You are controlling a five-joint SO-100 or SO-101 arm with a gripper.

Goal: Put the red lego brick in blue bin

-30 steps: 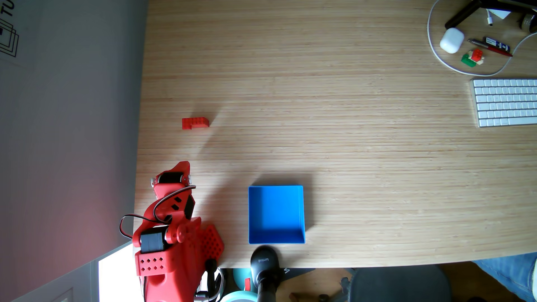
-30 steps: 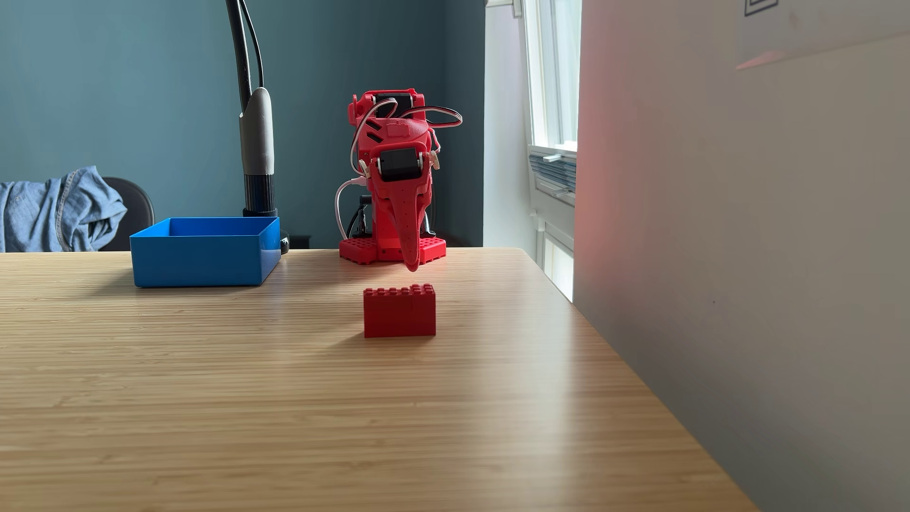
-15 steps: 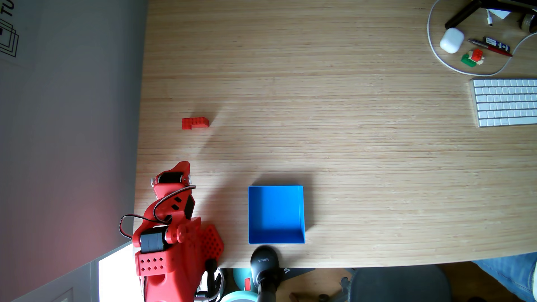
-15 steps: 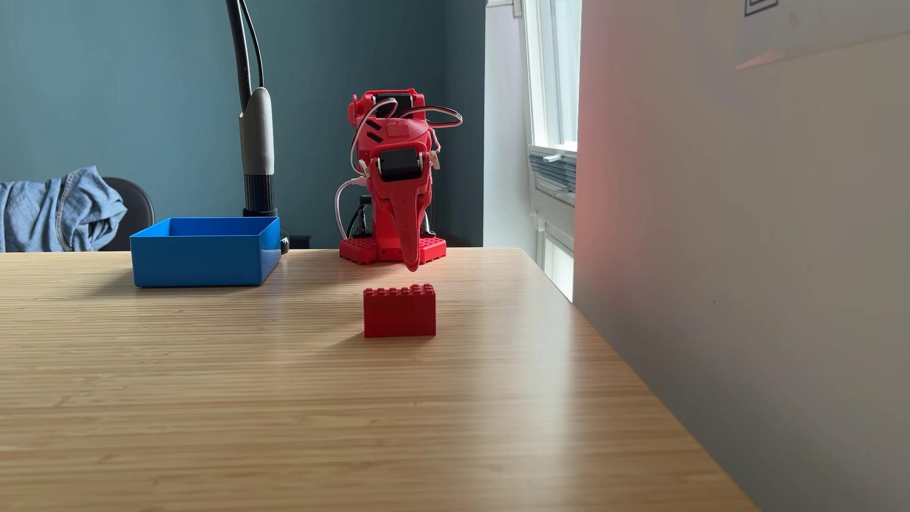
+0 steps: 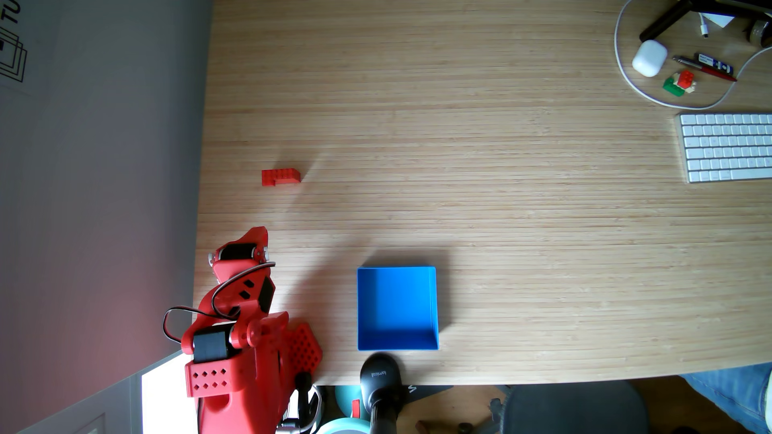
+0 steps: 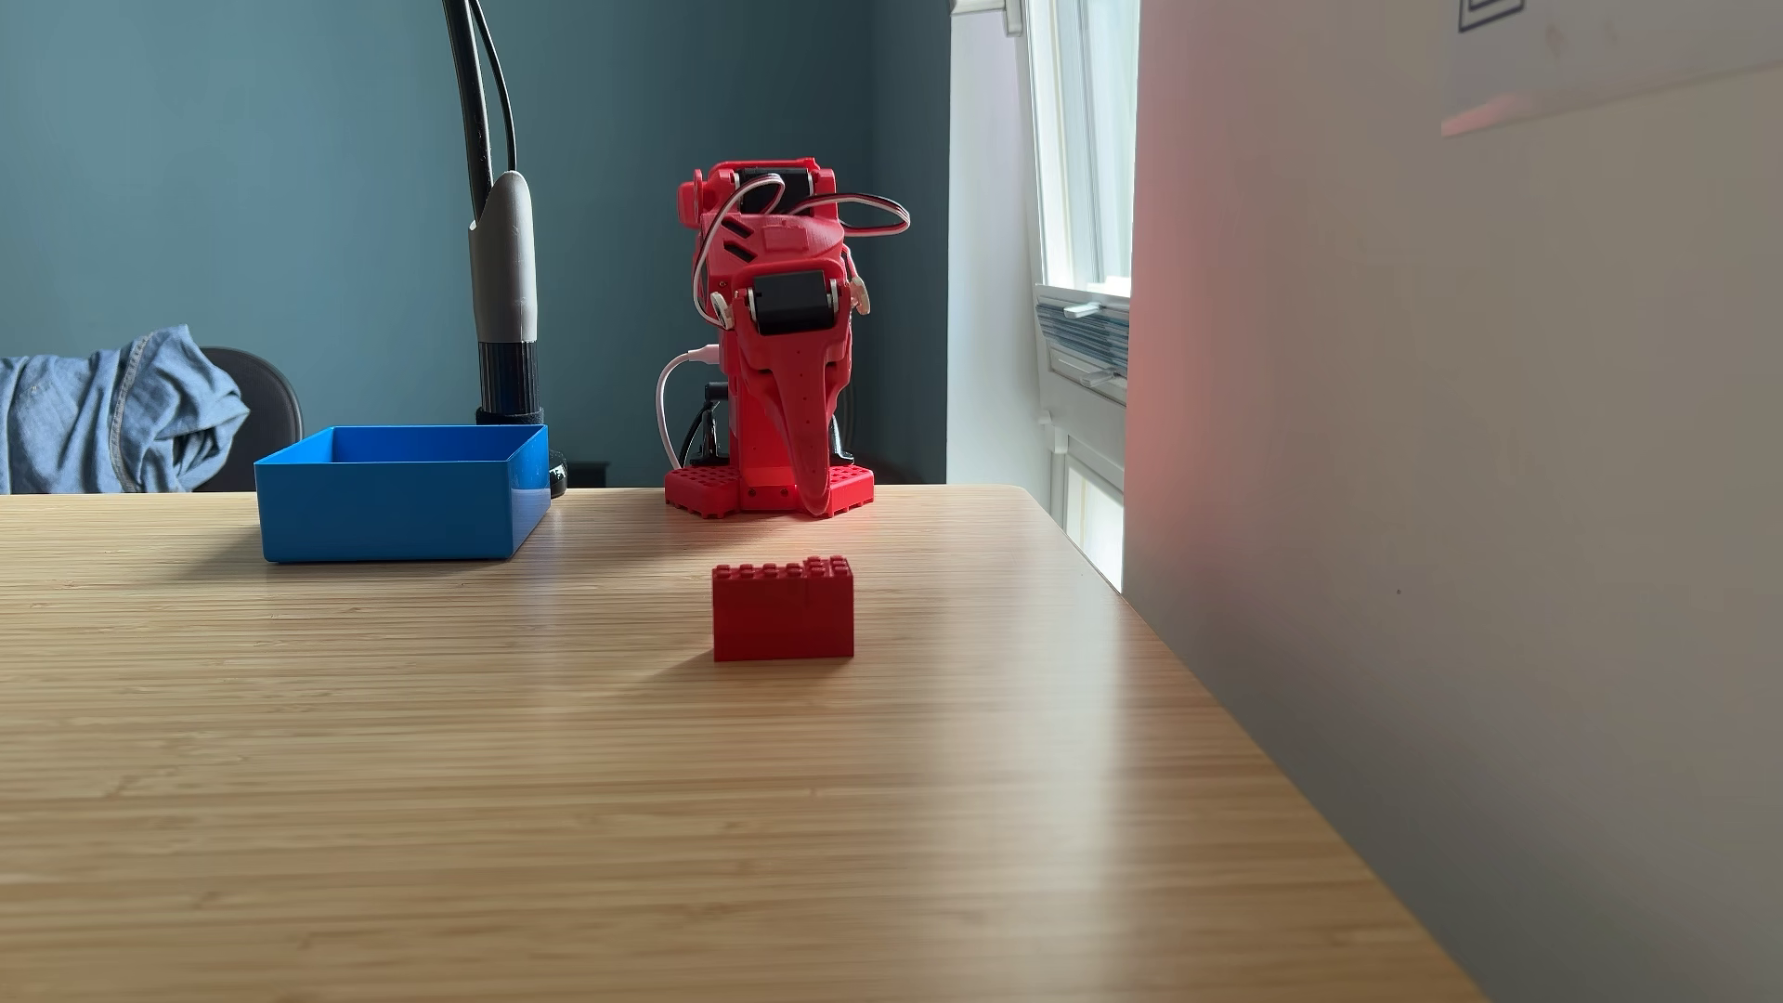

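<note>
The tool [image 6: 815, 503] hangs above the surface [image 6: 482, 772] with its tip pointing down, its two parts pressed together and holding nothing. The brick [image 6: 782, 609] stands on the surface apart from the tool, on the side away from the arm's base. In a fixed view from above, the brick [image 5: 280, 177] lies beyond the tool [image 5: 261, 230], and the bin [image 5: 397, 308] sits off to the tool's right.

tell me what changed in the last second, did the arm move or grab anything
The arm lifted slightly and swung a little: in the fixed view from above, the gripper shifted up and left toward the red lego brick; in the fixed view from the front, its tip rose off the table. It grabbed nothing. The brick and the blue bin stayed put.
</note>
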